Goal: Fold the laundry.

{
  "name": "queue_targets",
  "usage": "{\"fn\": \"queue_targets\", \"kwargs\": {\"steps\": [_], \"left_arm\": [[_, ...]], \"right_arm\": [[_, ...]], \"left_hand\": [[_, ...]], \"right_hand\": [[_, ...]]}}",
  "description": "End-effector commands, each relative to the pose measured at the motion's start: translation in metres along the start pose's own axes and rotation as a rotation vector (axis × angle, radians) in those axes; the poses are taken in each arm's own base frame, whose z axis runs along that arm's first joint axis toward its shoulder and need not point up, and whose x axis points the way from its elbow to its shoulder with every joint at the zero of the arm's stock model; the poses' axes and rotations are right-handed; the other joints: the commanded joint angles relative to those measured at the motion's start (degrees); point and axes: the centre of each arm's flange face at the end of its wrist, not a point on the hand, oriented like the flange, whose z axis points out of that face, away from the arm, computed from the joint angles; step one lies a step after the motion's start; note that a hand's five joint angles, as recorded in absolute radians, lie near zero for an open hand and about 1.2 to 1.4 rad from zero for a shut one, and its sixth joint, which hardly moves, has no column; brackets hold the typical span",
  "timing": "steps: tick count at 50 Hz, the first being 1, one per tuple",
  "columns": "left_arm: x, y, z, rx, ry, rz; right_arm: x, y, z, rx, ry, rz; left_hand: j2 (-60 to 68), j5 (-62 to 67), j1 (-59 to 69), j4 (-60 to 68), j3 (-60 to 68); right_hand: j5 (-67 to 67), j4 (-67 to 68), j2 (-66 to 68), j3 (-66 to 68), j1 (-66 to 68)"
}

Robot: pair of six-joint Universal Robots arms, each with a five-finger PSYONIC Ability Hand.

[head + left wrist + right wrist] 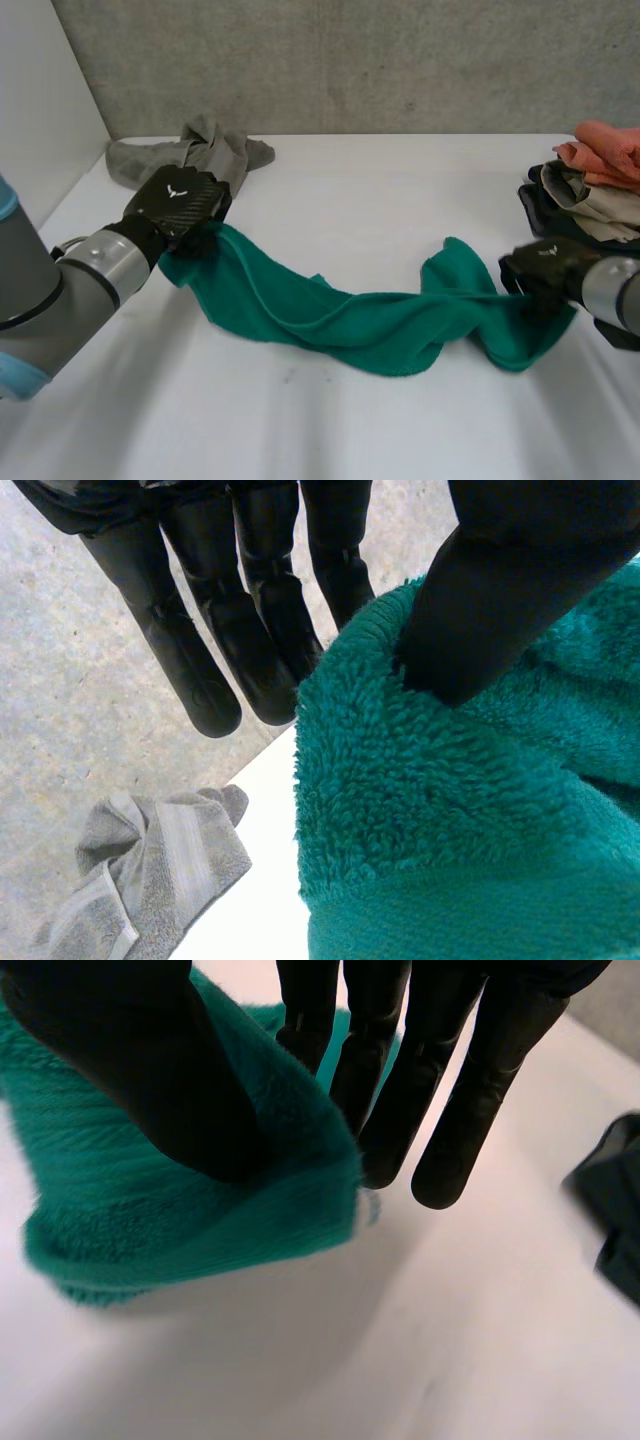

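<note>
A teal fleecy towel [370, 320] stretches across the middle of the frame as a twisted, sagging band, its rumpled middle resting on the white tabletop [380, 200]. The left robot hand [180, 205] pinches its left end and the right robot hand [545, 270] its right end. A crumpled grey terry towel [195, 150] lies at the upper left. A stack of orange, beige and dark garments [595, 190] sits at the right edge.
</note>
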Motion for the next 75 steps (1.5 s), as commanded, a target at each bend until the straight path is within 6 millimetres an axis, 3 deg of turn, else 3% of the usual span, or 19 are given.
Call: {"fn": "queue_targets", "kwargs": {"steps": [1, 2, 4, 6, 7, 10, 11, 14, 19, 24, 30, 39, 42, 47, 52, 59, 65, 69, 75], "left_arm": [[-0.029, 0.003, 0.050, 0.045, -0.047, 0.111], [-0.036, -0.001, 0.056, 0.062, -0.062, 0.138], [-0.052, -0.014, 0.068, 0.109, -0.113, 0.200], [-0.079, -0.043, 0.082, 0.201, -0.224, 0.294], [-0.089, -0.055, 0.086, 0.245, -0.271, 0.320], [-0.128, -0.122, 0.092, 0.526, -0.489, 0.402], [-0.137, -0.141, 0.089, 0.632, -0.549, 0.404], [-0.148, -0.160, 0.082, 0.754, -0.609, 0.393], [-0.156, -0.178, 0.066, 0.827, -0.632, 0.355], [-0.149, -0.148, 0.070, 0.746, -0.590, 0.304], [-0.130, -0.088, 0.077, 0.578, -0.528, 0.247], [-0.074, 0.028, 0.081, 0.261, -0.384, 0.151], [-0.061, 0.049, 0.078, 0.197, -0.347, 0.147], [-0.031, 0.082, 0.061, 0.029, -0.244, 0.165], [-0.015, 0.102, 0.037, -0.157, -0.161, 0.185], [-0.001, 0.094, -0.004, -0.320, -0.073, 0.170], [0.001, 0.087, -0.016, -0.323, -0.076, 0.166], [-0.002, 0.085, -0.019, -0.317, -0.089, 0.164], [-0.009, 0.089, -0.020, -0.328, -0.114, 0.153]], "right_arm": [[0.029, -0.061, 0.034, 0.219, 0.164, -0.117], [0.034, -0.071, 0.034, 0.254, 0.202, -0.130], [0.047, -0.111, 0.030, 0.416, 0.330, -0.180], [0.053, -0.140, 0.024, 0.545, 0.416, -0.220], [0.063, -0.169, 0.015, 0.690, 0.507, -0.245], [0.078, -0.218, -0.009, 0.964, 0.676, -0.284], [0.081, -0.227, -0.015, 1.017, 0.707, -0.293], [0.082, -0.252, -0.037, 1.177, 0.782, -0.313], [0.078, -0.260, -0.044, 1.210, 0.785, -0.315], [0.071, -0.242, -0.025, 1.125, 0.734, -0.301], [0.054, -0.200, 0.011, 0.979, 0.623, -0.294], [0.006, -0.094, 0.085, 0.631, 0.328, -0.275], [-0.007, -0.065, 0.094, 0.496, 0.255, -0.266], [-0.016, -0.040, 0.085, 0.324, 0.172, -0.279], [-0.026, -0.033, 0.057, 0.205, 0.095, -0.293], [-0.030, -0.006, 0.020, 0.000, -0.009, -0.292], [-0.035, 0.008, -0.007, -0.051, -0.031, -0.280], [-0.031, 0.016, -0.007, -0.044, -0.003, -0.268], [-0.017, 0.021, 0.001, 0.006, 0.077, -0.254]], "left_hand": [[11.36, 15.41, 14.74, 11.05, 11.69], [11.36, 15.41, 14.74, 11.05, 11.69], [11.36, 15.41, 14.74, 11.05, 11.69], [11.36, 15.41, 14.74, 11.05, 11.69], [11.36, 15.41, 14.74, 11.05, 11.69], [11.36, 15.41, 14.74, 11.05, 11.69], [11.36, 15.41, 14.74, 11.05, 11.69], [11.36, 15.41, 14.74, 11.05, 11.69], [11.36, 15.41, 14.74, 11.05, 11.69], [11.36, 15.41, 14.74, 11.05, 11.69], [11.36, 15.41, 14.74, 11.05, 11.69], [11.36, 15.41, 14.74, 11.05, 11.69], [11.36, 15.41, 14.74, 11.05, 11.69], [11.36, 15.41, 14.74, 11.05, 11.69], [11.36, 15.41, 14.74, 11.05, 11.69], [11.36, 15.41, 14.74, 11.05, 11.69], [11.36, 15.41, 14.74, 11.05, 11.69], [11.36, 15.41, 14.74, 11.05, 11.69], [-21.24, -17.18, -17.85, -21.54, -20.90]], "right_hand": [[16.71, 15.41, 15.27, 15.55, 24.75], [16.71, 15.41, 15.27, 15.55, 24.75], [16.71, 15.41, 15.27, 15.55, 24.75], [16.71, 15.41, 15.27, 15.55, 24.75], [16.71, 15.41, 15.27, 15.55, 24.75], [16.71, 15.41, 15.27, 15.55, 24.75], [16.71, 15.41, 15.27, 15.55, 24.75], [16.71, 15.41, 15.27, 15.55, 24.75], [16.71, 15.41, 15.27, 15.55, 24.75], [16.71, 15.41, 15.27, 15.55, 24.75], [16.71, 15.41, 15.27, 15.55, 24.75], [16.71, 15.41, 15.27, 15.55, 24.75], [16.71, 15.41, 15.27, 15.55, 24.75], [16.71, 15.41, 15.27, 15.55, 24.75], [16.71, 15.41, 15.27, 15.55, 24.75], [16.71, 15.41, 15.27, 15.55, 24.75], [16.71, 15.41, 15.27, 15.55, 24.75], [16.71, 15.41, 15.27, 15.55, 24.75], [16.71, 15.41, 15.27, 15.55, 24.75]]}}
